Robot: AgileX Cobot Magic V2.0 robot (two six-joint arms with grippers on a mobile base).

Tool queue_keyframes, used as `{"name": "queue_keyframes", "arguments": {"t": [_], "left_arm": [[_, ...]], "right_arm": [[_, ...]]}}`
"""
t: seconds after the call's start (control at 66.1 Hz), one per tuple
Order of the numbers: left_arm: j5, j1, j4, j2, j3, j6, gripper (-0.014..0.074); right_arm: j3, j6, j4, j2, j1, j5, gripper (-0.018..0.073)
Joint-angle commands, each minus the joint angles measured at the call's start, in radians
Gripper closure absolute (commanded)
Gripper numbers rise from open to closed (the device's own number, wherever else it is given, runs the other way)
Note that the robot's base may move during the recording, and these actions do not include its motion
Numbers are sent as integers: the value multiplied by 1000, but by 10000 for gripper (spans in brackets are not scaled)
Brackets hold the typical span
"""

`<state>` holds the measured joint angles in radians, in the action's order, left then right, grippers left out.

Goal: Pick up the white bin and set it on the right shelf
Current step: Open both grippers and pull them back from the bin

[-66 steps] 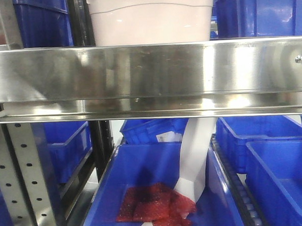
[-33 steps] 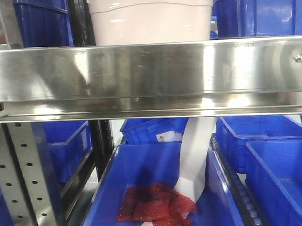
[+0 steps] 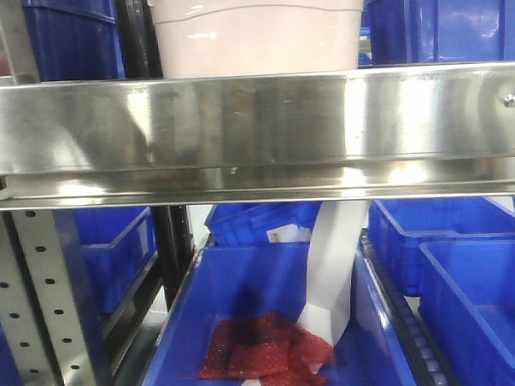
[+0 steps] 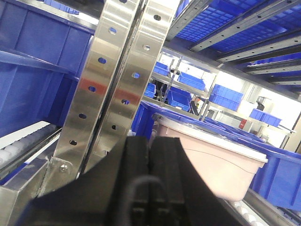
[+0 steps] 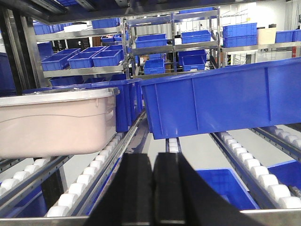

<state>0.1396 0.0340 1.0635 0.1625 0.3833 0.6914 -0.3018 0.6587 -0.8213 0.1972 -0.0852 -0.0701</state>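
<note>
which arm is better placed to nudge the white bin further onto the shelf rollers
Neither clearly. The white bin sits between both shut hands: right of the left hand, left of the right hand, each with an open path.

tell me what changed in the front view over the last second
Nothing visibly changed. The white bin sits in the same spot above the right shelf's steel rail, and the blue bin below with its red packets is as it was.
</note>
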Motion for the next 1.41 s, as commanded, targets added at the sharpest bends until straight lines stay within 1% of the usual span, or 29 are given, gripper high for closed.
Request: {"name": "queue_keyframes", "arguments": {"t": [0.0,0.121,0.166,0.197,0.242,0.272,0.303,0.348,0.363,0.393,0.408,0.499,0.545,0.575,0.605,0.741,0.787,0.832,0.998,1.134,1.392], "left_arm": [[-40,-2,20,12,28,3,713],[-40,-2,20,12,28,3,713],[-40,-2,20,12,28,3,713],[-38,-2,20,12,28,3,713],[-36,-2,20,12,28,3,713],[-36,-2,20,12,28,3,713],[-36,-2,20,12,28,3,713],[-36,-2,20,12,28,3,713],[-36,-2,20,12,28,3,713],[-36,-2,20,12,28,3,713],[-36,-2,20,12,28,3,713],[-36,-2,20,12,28,3,713],[-34,-2,20,12,28,3,713],[-34,-2,20,12,28,3,713],[-34,-2,20,12,28,3,713],[-32,-2,20,12,28,3,713],[-32,-2,20,12,28,3,713],[-32,-2,20,12,28,3,713],[-32,-2,20,12,28,3,713],[-32,-2,20,12,28,3,713],[-32,-2,20,12,28,3,713]], "right_arm": [[-27,9,-6,8,-2,54,504],[-24,9,-6,8,-2,63,504],[-22,8,-5,8,23,83,504],[-19,7,9,8,40,98,504],[-19,-16,68,8,49,98,504],[-19,-56,128,8,49,88,504],[-19,-112,182,8,49,70,504],[-14,-211,289,8,47,51,504],[-10,-260,337,8,46,43,504],[0,-331,398,8,46,34,504],[4,-387,444,7,46,31,504],[59,-628,630,-18,46,31,504],[91,-717,681,-45,46,35,504],[111,-762,704,-65,46,41,504],[142,-783,720,-98,46,47,504],[284,-784,773,-233,47,77,504],[337,-784,777,-223,50,135,504],[327,-782,795,-225,50,78,504],[330,-772,806,-226,50,100,504],[330,-684,806,-226,50,85,504],[330,-684,793,-226,50,85,504]]}}
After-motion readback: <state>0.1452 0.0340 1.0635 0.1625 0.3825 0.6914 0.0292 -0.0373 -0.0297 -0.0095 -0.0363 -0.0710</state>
